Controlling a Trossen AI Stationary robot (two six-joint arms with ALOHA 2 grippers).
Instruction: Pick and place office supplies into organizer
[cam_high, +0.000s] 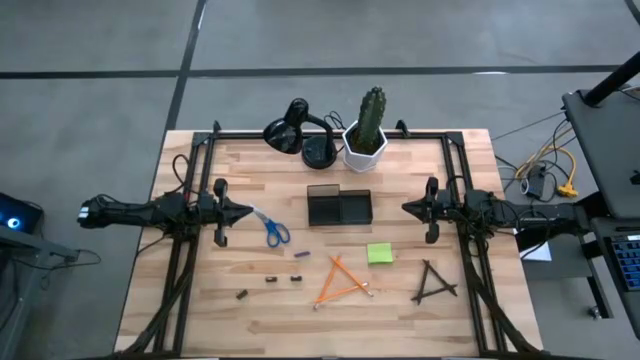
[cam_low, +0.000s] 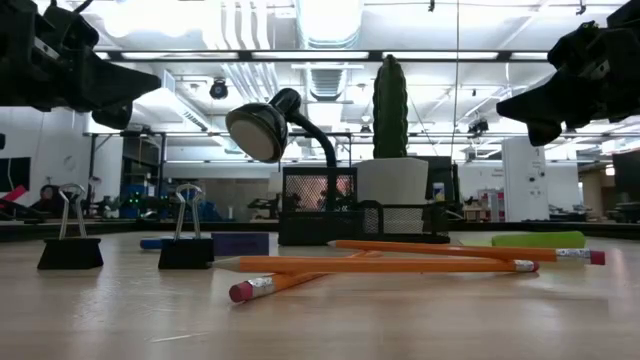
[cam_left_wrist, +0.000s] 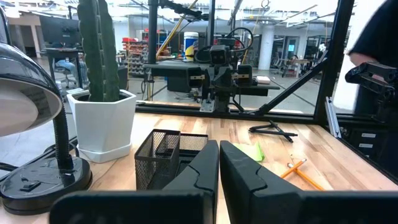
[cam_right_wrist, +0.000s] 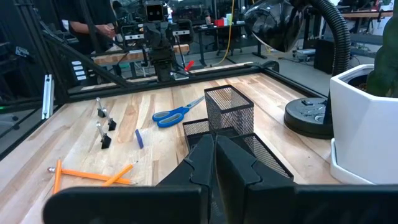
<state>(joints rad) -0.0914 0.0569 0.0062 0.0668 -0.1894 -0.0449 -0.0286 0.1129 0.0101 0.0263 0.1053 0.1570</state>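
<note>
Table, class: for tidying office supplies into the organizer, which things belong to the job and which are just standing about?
Job: organizer, scissors, orange pencils, green sticky pad, black sticks, binder clips, small blue piece.

Bystanders: desk lamp, potted cactus.

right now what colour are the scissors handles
Blue; the scissors show best in the right wrist view.

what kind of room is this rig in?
Probably a robotics lab or workshop, not an office. The wooden table stands on bare concrete floor; exposed ceiling ducts run overhead; beyond the cactus, more workbenches with equipment fill an open hall.
</note>
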